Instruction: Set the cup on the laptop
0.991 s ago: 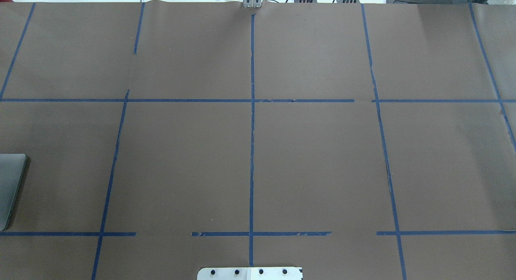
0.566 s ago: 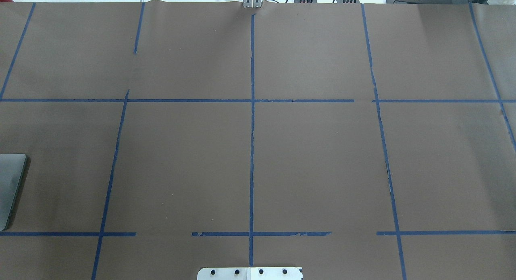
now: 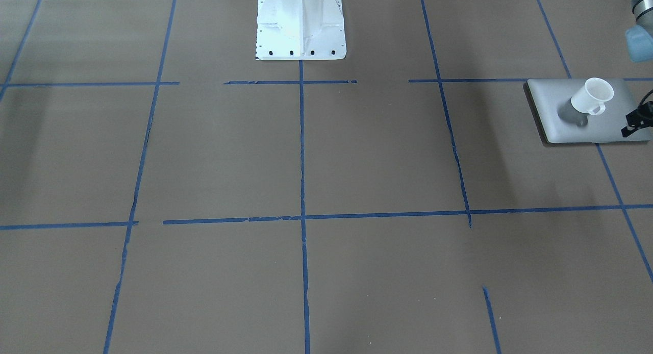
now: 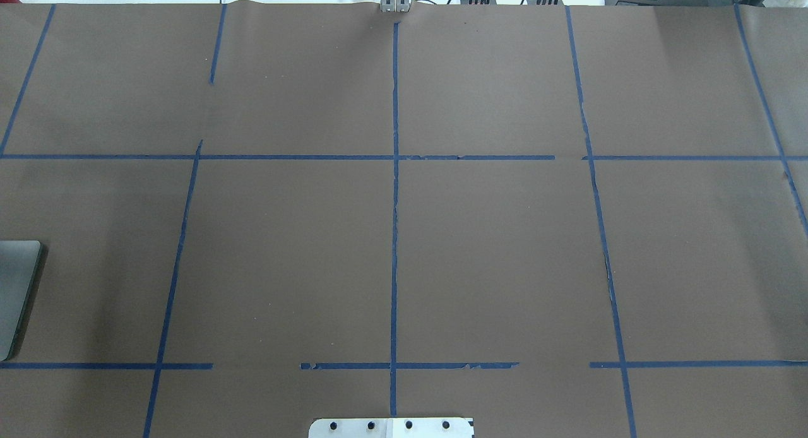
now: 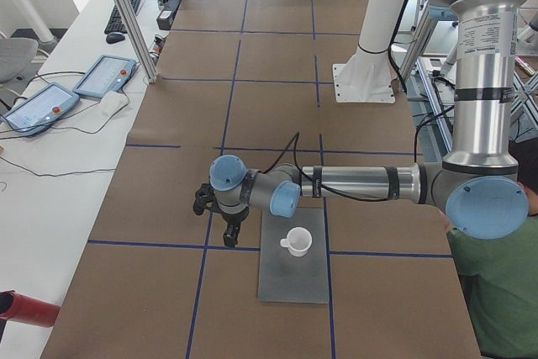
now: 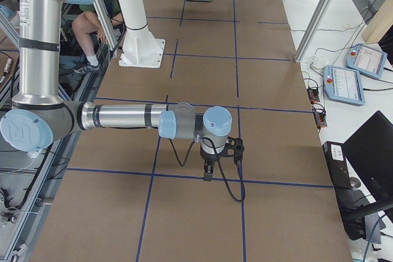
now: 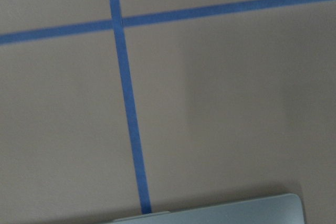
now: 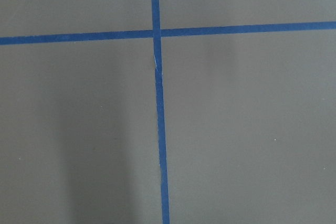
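Cup upright on laptop, laptop partly cut off

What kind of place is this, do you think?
Probably a robotics lab: the left arm and the right arm stand at a paper-covered table with a blue tape grid, and teach pendants lie on a side bench.

Silver arms, light-blue joint caps
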Tool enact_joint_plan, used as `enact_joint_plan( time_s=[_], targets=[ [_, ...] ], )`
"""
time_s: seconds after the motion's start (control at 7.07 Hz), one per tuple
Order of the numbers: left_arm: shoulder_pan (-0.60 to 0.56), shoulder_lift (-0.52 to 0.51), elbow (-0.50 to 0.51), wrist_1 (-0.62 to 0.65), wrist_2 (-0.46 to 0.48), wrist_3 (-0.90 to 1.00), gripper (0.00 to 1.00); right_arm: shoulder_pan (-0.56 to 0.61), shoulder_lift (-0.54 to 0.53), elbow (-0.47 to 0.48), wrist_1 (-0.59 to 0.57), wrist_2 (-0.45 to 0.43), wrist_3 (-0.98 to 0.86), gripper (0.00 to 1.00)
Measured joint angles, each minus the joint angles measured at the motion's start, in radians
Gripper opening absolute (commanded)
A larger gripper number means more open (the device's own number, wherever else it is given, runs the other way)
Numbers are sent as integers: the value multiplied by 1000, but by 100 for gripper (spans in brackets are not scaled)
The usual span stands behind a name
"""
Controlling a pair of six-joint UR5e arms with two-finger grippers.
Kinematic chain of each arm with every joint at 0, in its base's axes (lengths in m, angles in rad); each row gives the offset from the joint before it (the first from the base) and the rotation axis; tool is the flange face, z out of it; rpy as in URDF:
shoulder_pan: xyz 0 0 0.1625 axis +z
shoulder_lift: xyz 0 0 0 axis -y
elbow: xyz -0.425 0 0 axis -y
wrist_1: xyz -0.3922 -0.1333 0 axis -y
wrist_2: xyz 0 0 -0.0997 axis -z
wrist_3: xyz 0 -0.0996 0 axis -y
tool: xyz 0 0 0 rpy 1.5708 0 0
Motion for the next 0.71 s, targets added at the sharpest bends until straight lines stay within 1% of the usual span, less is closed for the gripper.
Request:
enact_joint_plan(
  time_s=[0.14, 0.28, 0.42, 0.71],
  targets=[
    [-72, -39, -21, 146, 0, 108, 100, 0, 0, 0, 0, 0, 0, 100],
    [-135, -41, -37, 225, -5, 174, 100, 0, 0, 0, 0, 0, 0, 100],
    [-172, -21, -47, 253, -20, 199, 100, 0, 0, 0, 0, 0, 0, 100],
    [-194, -1, -53, 263, -50, 207, 100, 0, 0, 0, 0, 0, 0, 100]
  ],
)
